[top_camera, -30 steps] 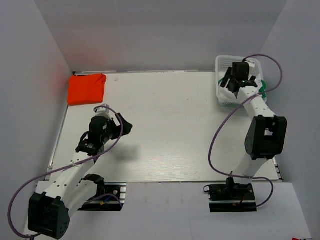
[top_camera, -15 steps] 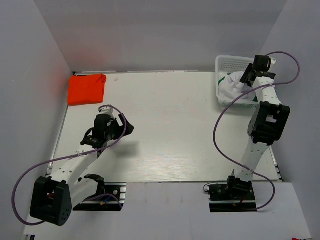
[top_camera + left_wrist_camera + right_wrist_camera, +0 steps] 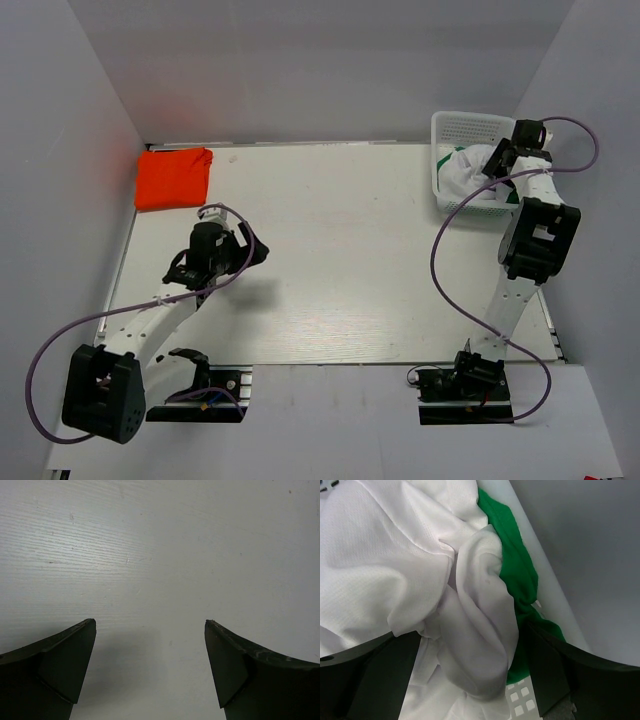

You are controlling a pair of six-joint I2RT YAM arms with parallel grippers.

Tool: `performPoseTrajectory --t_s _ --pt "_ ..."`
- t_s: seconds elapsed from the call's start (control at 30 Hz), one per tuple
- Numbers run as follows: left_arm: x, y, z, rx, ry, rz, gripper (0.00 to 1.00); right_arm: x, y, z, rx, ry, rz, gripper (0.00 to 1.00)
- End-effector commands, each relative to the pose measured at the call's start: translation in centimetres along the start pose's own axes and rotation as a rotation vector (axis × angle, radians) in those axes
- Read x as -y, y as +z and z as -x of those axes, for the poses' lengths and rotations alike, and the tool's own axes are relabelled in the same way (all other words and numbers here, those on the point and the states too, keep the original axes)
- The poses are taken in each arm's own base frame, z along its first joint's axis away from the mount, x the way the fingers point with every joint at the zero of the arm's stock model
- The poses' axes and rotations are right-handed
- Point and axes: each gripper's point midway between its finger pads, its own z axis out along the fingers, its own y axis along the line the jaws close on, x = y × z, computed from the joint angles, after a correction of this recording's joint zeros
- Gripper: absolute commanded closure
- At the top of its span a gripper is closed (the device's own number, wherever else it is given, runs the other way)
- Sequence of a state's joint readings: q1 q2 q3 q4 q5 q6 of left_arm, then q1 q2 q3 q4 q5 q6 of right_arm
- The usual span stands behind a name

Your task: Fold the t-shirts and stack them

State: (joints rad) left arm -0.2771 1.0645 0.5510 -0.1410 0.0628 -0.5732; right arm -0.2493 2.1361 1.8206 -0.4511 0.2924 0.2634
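**Green shirt crowded by white cloth in basket**

The orange shirt (image 3: 174,178) lies folded at the far left corner of the table (image 3: 330,300). The left gripper (image 3: 150,630) hangs released above bare tabletop. At right, the right gripper (image 3: 470,645) stands spread wide inside the basket (image 3: 460,127), astride the white cloth (image 3: 395,580) and gripping nothing. The green shirt (image 3: 512,565) lies just beside it, partly covered. Closing here would likely catch the white cloth instead, or drag the basket. Count: two grippers, two shirts, one white cloth, one basket.
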Motion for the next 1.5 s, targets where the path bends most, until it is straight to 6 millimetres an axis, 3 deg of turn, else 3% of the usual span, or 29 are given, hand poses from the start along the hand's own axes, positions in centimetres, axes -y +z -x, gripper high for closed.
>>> performPoseTrajectory --t_s 0.0,0.17,0.3,0.33,0.4,0.43,0.53,0.6,0.63,0.73,0.77,0.83,0.87,0.9,0.93,1.0,1.03,1.1,1.23,1.3,1.47 --pt "0.8 0.1 1.5 0.032 0.014 -0.009 0.00 0.7 0.5 -2.1 -0.078 0.002 -0.031 0.14" --pt "0.7 0.4 1.3 0.016 0.013 0.001 0.00 0.0 1.9 -4.0 -0.128 -0.009 -0.001 0.22" --pt "0.6 0.2 1.4 0.021 0.013 0.008 0.00 -0.5 3.1 -4.7 -0.141 -0.001 0.026 0.58" --pt "0.4 0.2 1.5 0.027 0.013 0.017 0.00 -0.7 3.2 -4.5 -0.135 0.003 0.036 0.73" --pt "0.4 0.1 1.8 0.039 0.013 0.020 0.00 -1.2 3.1 -4.6 -0.136 0.008 0.066 0.84" --pt "0.5 -0.1 2.0 0.048 0.014 0.015 0.00 -1.8 3.1 -4.2 -0.120 0.010 0.093 1.00" --pt "0.4 -0.6 2.5 0.072 0.014 0.025 0.00 -2.4 1.7 -2.5 -0.064 0.012 0.140 1.00" --pt "0.3 -0.9 2.6 0.079 0.023 0.032 0.00 -3.2 -0.6 0.1 0.006 0.013 0.190 1.00" --pt "0.5 -1.1 2.9 0.089 0.023 0.025 0.00 -3.4 -2.9 2.5 0.074 0.008 0.217 1.00" --pt "0.8 -1.6 3.3 0.110 0.024 0.012 0.00 -4.3 -5.3 4.6 0.151 -0.012 0.287 1.00" --pt "0.8 -1.6 3.3 0.110 0.024 0.012 0.00 -4.9 -8.5 7.3 0.244 -0.020 0.328 1.00" --pt "0.8 -1.9 3.3 0.118 0.024 0.007 0.00 -5.1 -10.3 8.6 0.289 -0.026 0.357 1.00" --pt "0.8 -1.9 3.3 0.118 0.024 0.007 0.00 -5.5 -13.4 10.5 0.364 -0.029 0.411 1.00" --pt "0.9 -2.0 3.4 0.126 0.024 0.002 0.00 -5.5 -14.5 11.2 0.392 -0.028 0.421 1.00" --pt "0.7 -1.9 3.1 0.118 0.024 0.007 0.00 -5.4 -17.2 12.6 0.453 -0.031 0.443 1.00" --pt "0.8 -2.1 3.3 0.126 0.024 0.002 0.00 -5.7 -18.8 13.4 0.490 -0.036 0.473 1.00" --pt "0.8 -2.1 3.3 0.126 0.024 0.002 0.00 -6.0 -21.0 14.1 0.528 -0.045 0.511 1.00" --pt "0.9 -2.3 3.4 0.133 0.034 -0.002 0.00 -6.3 -22.9 15.0 0.565 -0.052 0.544 1.00" --pt "1.1 -2.5 3.7 0.144 0.034 -0.009 0.00 -7.8 -28.9 16.3 0.634 -0.081 0.699 1.00" --pt "1.2 -2.8 3.8 0.153 0.034 -0.015 0.00 -9.2 -31.1 15.9 0.632 -0.114 0.811 1.00" --pt "1.1 -3.1 3.6 0.153 0.034 -0.015 0.00 -11.8 -38.9 16.2 0.716 -0.174 1.038 1.00"
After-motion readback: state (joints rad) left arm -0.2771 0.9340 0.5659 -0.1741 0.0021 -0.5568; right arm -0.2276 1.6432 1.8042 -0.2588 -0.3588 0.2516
